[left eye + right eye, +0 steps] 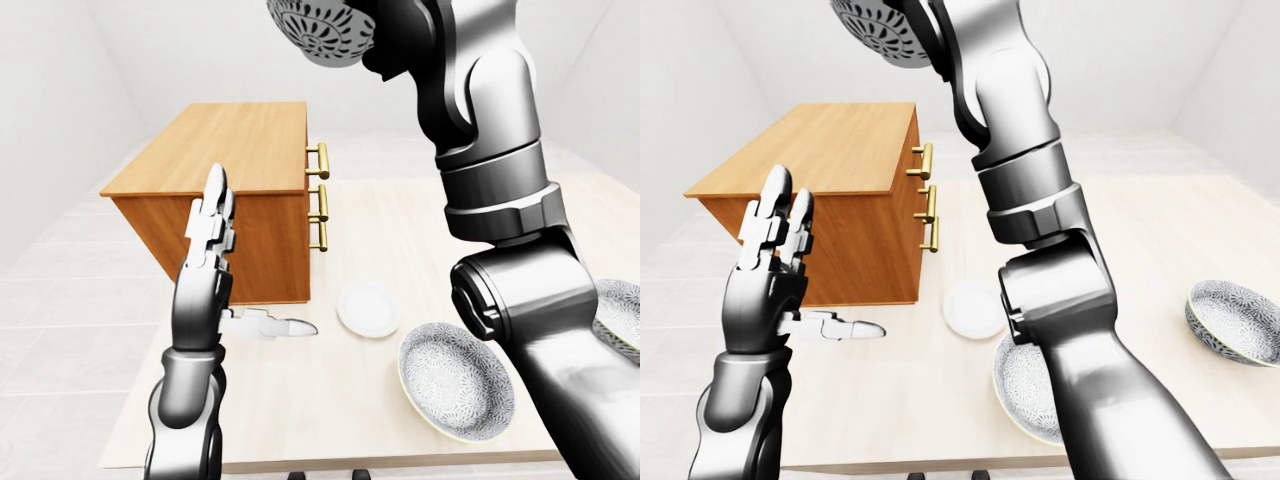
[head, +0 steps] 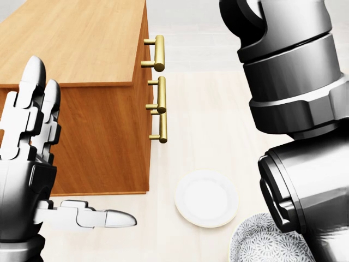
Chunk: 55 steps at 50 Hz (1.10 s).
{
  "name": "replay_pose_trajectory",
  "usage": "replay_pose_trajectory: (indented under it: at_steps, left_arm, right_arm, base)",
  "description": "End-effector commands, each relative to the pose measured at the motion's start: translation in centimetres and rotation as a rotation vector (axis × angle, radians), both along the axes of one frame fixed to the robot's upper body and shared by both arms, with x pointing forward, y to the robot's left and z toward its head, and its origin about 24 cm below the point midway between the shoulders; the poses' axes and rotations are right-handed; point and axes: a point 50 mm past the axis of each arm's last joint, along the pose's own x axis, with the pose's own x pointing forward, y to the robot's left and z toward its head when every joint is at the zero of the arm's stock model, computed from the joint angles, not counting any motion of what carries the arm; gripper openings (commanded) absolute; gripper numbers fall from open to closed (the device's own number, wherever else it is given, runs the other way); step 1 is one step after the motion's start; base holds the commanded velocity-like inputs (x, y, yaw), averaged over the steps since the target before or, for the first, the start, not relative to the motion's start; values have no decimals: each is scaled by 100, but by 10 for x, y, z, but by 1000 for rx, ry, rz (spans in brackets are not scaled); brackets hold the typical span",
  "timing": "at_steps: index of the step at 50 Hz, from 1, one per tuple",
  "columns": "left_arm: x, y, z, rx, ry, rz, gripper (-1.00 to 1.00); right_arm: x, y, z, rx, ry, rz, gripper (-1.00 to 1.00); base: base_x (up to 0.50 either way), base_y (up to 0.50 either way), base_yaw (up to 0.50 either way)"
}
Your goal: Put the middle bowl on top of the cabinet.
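No text, label, brand, number or sign can be read in any view. Only an unlettered floral pattern is carried by the raised bowl (image 1: pixel 322 30) and by the bowl (image 1: pixel 457 380) on the surface (image 1: pixel 300 400). The cabinet (image 1: pixel 235 145) is left unmarked.

Bare white domestic room: wooden cabinet (image 1: pixel 240 150), patterned bowl (image 1: pixel 455 380) and plate (image 1: pixel 368 308) on a table (image 1: pixel 320 400).

— What do you have lying on the desk (image 1: pixel 300 400)?
— You've a small white plate (image 1: pixel 368 309), a patterned bowl (image 1: pixel 455 385) near it, and another bowl (image 1: pixel 1238 322) well apart toward the right-eye view's right edge.
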Motion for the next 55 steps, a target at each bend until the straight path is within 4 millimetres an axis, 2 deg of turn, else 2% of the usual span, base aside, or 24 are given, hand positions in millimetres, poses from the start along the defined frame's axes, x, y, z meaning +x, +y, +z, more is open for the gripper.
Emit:
replay_pose_trajectory:
  at_steps: [1, 14, 21, 34, 48, 55]
  left_arm:
    - [-2, -3, -2, -7, 13, -23, 100]
    - [-2, -2, -2, -6, 13, -25, 100]
    - [-3, -3, -2, -6, 11, -27, 100]
    - [-2, -5, -5, 1, 25, -39, 100]
    - [-3, -5, -5, 4, 26, -42, 100]
    - [-3, -6, -6, 6, 32, -45, 100]
  right_arm:
    - [-4, 22, 1, -11, -41, 51, -100]
    - [-3, 51, -7, -49, -73, 102, -100]
    - [-5, 59, -11, -54, -76, 121, -100]
    - [-6, 70, -4, -66, -105, 137, -100]
    - [-2, 79, -20, -80, -93, 160, -100]
    - [-6, 93, -26, -92, -93, 197, -100]
  base:
    - [0, 0, 0]
    - [0, 0, 0]
    - [0, 0, 0]
    - [0, 0, 0]
    - [0, 0, 0]
    - [0, 0, 0]
